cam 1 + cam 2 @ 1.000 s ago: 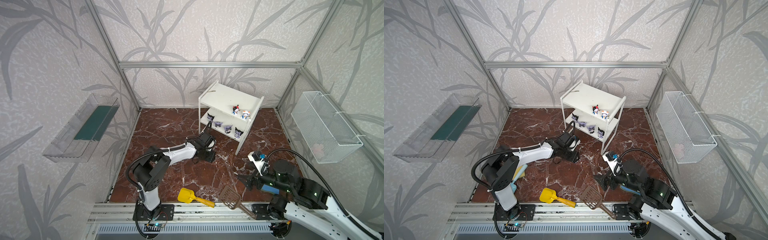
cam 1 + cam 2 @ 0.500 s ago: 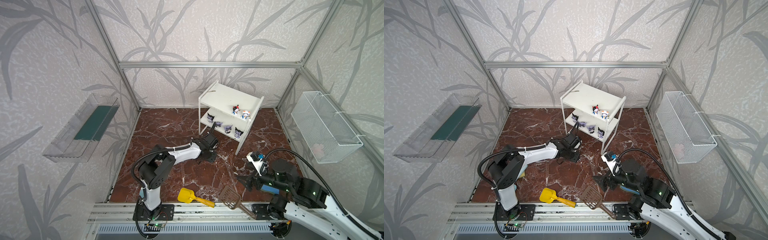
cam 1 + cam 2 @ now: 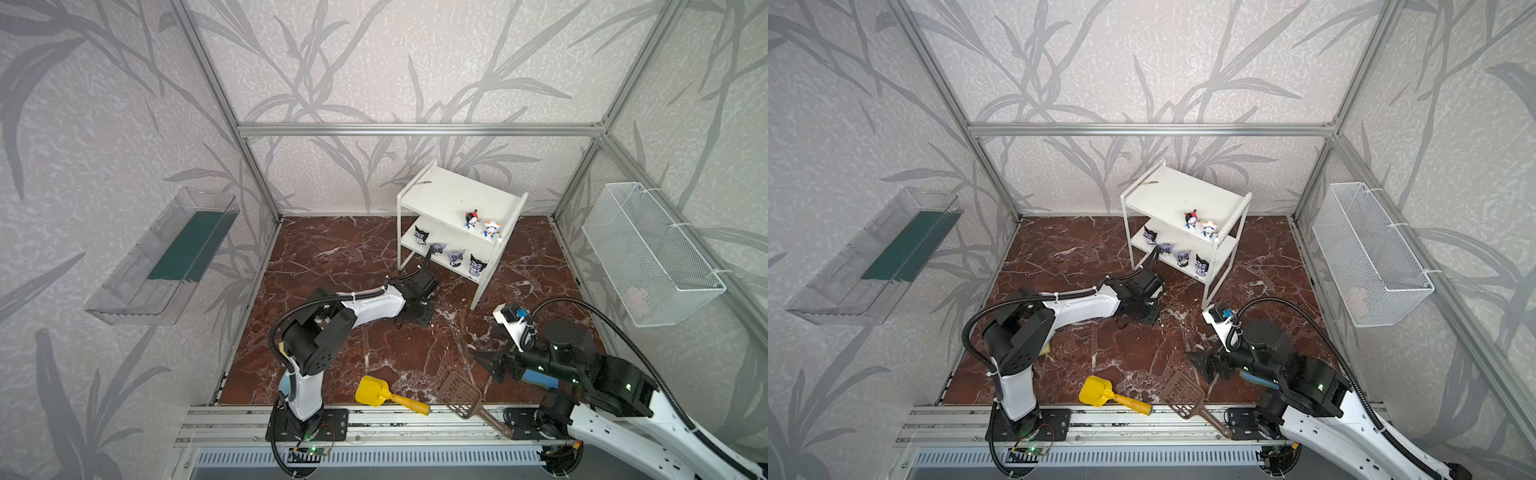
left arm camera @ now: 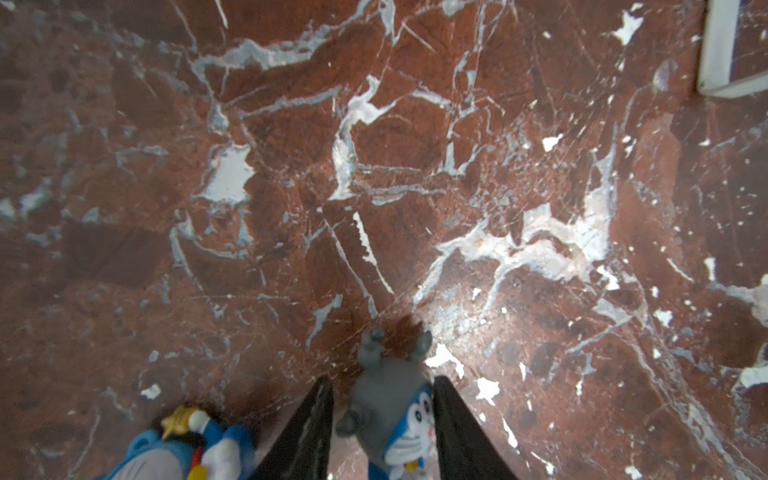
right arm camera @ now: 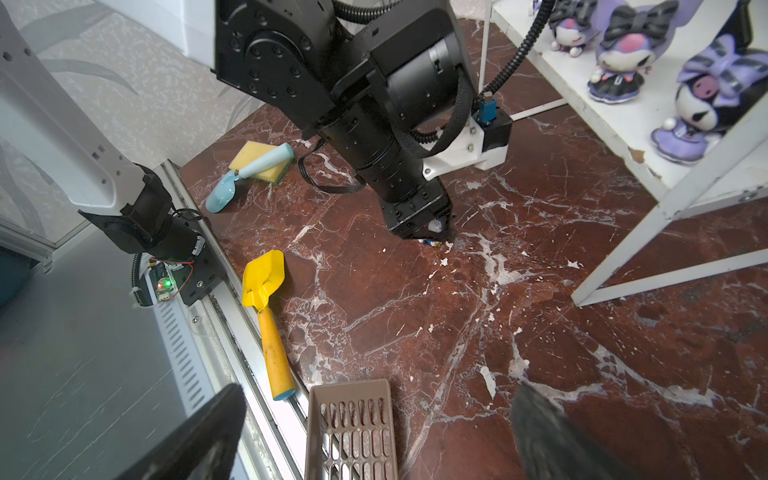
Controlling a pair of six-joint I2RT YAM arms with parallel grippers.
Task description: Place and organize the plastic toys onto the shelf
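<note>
The left arm is stretching low and forward, its wrist bent so that the left gripper (image 4: pixel 382 380) is pointing down at the bench (image 3: pixel 332 257) in front of the shelf (image 3: pixel 457 195). A grey-headed toy (image 4: pixel 390 407) is sitting between the jaws, which are standing close on either side. I cannot tell whether they are clamping it. A second blue toy (image 4: pixel 178 449) is lying just outside one finger. The right arm is hovering with the right gripper (image 5: pixel 378 390) spread wide and grasping nothing, above the brown scoop (image 5: pixel 353 428). Beyond the left gripper, the shelf is carrying six toys: four black-purple toys (image 3: pixel 456 257) below and two blue-and-white toys (image 3: pixel 471 219) above.
</note>
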